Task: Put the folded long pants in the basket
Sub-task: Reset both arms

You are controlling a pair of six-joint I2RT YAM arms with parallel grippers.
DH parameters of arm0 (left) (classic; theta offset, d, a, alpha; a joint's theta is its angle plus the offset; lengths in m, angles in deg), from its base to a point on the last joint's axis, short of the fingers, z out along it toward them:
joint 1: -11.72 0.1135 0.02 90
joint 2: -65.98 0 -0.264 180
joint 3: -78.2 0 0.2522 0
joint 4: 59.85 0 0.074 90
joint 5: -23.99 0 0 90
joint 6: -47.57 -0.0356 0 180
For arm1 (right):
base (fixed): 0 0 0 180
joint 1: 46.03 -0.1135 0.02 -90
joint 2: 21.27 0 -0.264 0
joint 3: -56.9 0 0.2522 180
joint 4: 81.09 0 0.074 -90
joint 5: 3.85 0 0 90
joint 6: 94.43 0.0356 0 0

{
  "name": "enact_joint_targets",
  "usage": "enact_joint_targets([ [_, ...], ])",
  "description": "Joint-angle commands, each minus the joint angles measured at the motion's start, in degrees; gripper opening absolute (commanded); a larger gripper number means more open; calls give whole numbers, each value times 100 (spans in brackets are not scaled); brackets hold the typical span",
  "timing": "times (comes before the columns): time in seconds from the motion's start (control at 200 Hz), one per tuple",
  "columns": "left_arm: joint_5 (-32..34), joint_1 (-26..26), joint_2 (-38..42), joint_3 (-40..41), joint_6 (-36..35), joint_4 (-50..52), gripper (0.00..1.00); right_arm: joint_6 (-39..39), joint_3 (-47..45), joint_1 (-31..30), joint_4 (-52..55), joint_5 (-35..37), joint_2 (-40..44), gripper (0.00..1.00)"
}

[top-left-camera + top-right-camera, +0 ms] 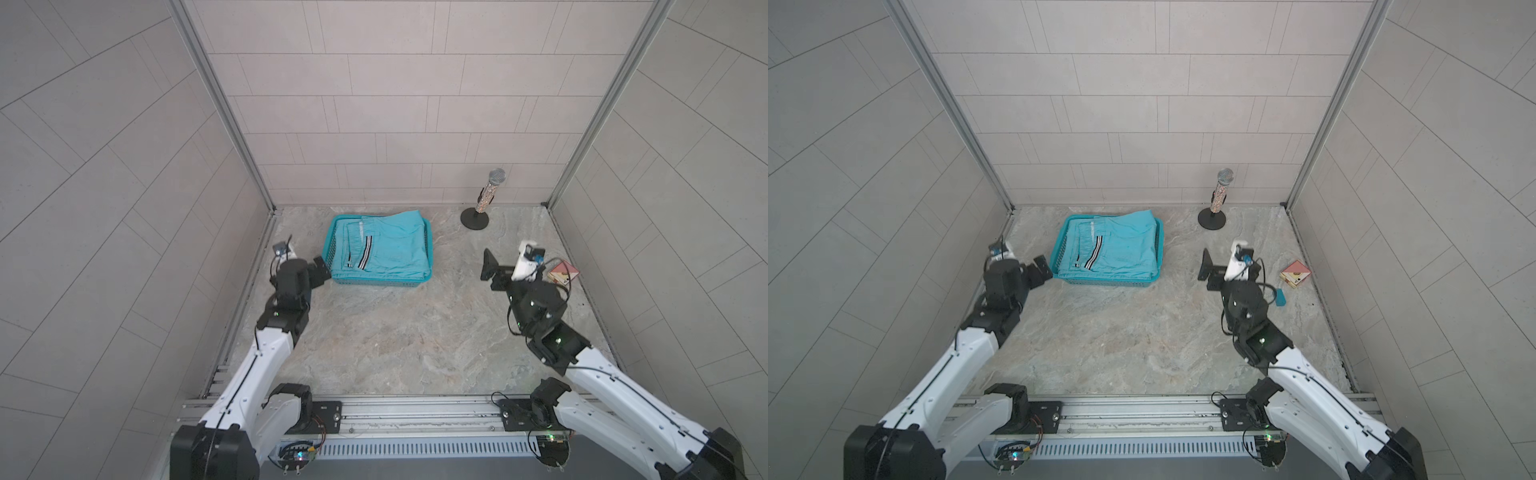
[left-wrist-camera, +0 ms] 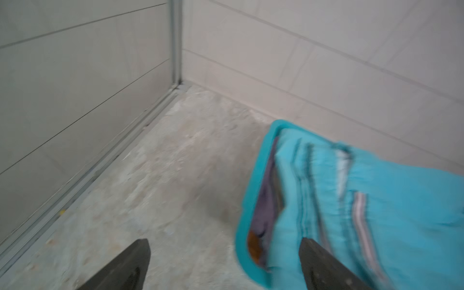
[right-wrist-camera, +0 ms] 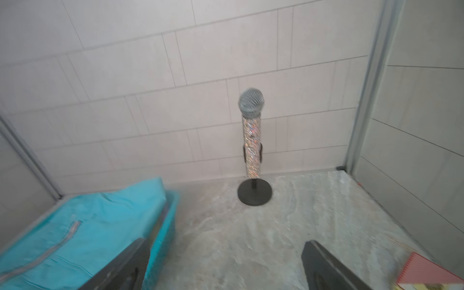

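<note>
The rectangular turquoise plastic basket [image 1: 376,286] with perforated mesh walls stands flat on the floor near the back wall, toward the left of the workspace in both top views [image 1: 1105,283]. Filling its top lies the turquoise folded cloth pants [image 1: 397,249] [image 1: 1127,249], a flat square with a black-and-white side stripe (the far right corner rides up over the rim). In the blurred left wrist view, between the basket's rim [image 2: 253,200] and the top pants [image 2: 406,200], slivers of lilac folded cloth [image 2: 265,211] and orange folded cloth [image 2: 252,247] show inside the basket.
</note>
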State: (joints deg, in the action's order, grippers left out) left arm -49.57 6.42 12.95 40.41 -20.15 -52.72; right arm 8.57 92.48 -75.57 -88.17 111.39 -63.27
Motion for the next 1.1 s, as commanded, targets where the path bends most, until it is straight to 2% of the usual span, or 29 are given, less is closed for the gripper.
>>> enact_joint_targets([
  [0.0, 1133, 4, 95, 608, 0, -2047, 100, -361, -146, 277, -552, 314, 151, 100],
  [0.06, 1123, 10, -389, 547, 1, -1992, 100, -408, -69, 462, -143, -38, -170, 100],
  [0.17, 1298, 50, -1057, 686, 250, -2924, 100, -587, -291, 585, -346, 168, -858, 100],
  [0.23, 1347, 78, -1199, 689, 58, -3321, 100, -676, -440, 747, -666, 514, -1232, 100],
  [0.255, 1312, 117, -1243, 694, -57, -3442, 100, -577, -350, 778, -469, 760, -1262, 100],
  [0.3, 991, 209, -1288, 696, -392, -3433, 100, -728, -291, 938, -285, 522, -1232, 100],
  [0.395, 751, 529, -1424, 689, 27, -3439, 100, -691, -576, 1503, -972, 157, -1531, 100],
  [0.475, 485, 810, -1652, 889, 280, -3901, 100, -130, -714, 2031, -1161, 55, -2134, 100],
  [0.535, 304, 912, -1711, 999, 291, -4184, 100, -169, -816, 2198, -1974, -22, -2556, 100],
  [0.575, 222, 910, -1599, 1022, 147, -4102, 100, -468, -835, 2211, -2082, -372, -2533, 100],
  [0.62, 138, 868, -1237, 979, -178, -3502, 100, -539, -855, 2217, -2253, -318, -2634, 100],
  [0.66, 348, 817, -901, 858, -377, -2676, 100, -480, -891, 2259, -2499, -188, -2773, 100],
  [0.685, 560, 775, -783, 909, -423, -2559, 100, -487, -891, 2311, -2625, -212, -2845, 100],
  [0.735, 790, 767, -923, 1378, -431, -3455, 100, -457, -804, 2403, -2619, -319, -2965, 100],
  [0.79, 1071, 780, -1642, 1739, -401, -4815, 100, -519, -656, 2483, -2593, -485, -3127, 100],
  [0.82, 905, 827, -1996, 1807, -573, -5483, 100, -599, -583, 2505, -2652, -557, -3259, 100],
  [0.866, 397, 839, -2203, 1799, -874, -5655, 100, -805, -515, 2529, -2866, -618, -3494, 100],
  [0.886, 391, 842, -2257, 1742, -881, -5519, 100, -863, -531, 2560, -2952, -743, -3632, 100],
  [0.931, 410, 870, -2561, 1584, -841, -5588, 100, -706, -688, 2810, -3824, -1101, -4339, 100],
  [0.971, -108, 1041, -2874, 1534, -882, -5894, 100, -667, -815, 2947, -5286, -1146, -5163, 100],
  [0.986, -245, 1048, -2950, 1510, -936, -5916, 100, -669, -860, 2953, -5562, -1143, -5233, 100],
  [1.011, -524, 1044, -3016, 1464, -1070, -5862, 100, -610, -849, 2951, -5088, -1125, -4904, 100],
  [1.061, -691, 910, -3376, 1277, -1307, -5975, 100, -476, -372, 2982, -3183, -1159, -4330, 100],
  [1.096, -973, 900, -3647, 1102, -1420, -6042, 100, -535, -207, 3015, -3402, -1308, -4693, 100],
])
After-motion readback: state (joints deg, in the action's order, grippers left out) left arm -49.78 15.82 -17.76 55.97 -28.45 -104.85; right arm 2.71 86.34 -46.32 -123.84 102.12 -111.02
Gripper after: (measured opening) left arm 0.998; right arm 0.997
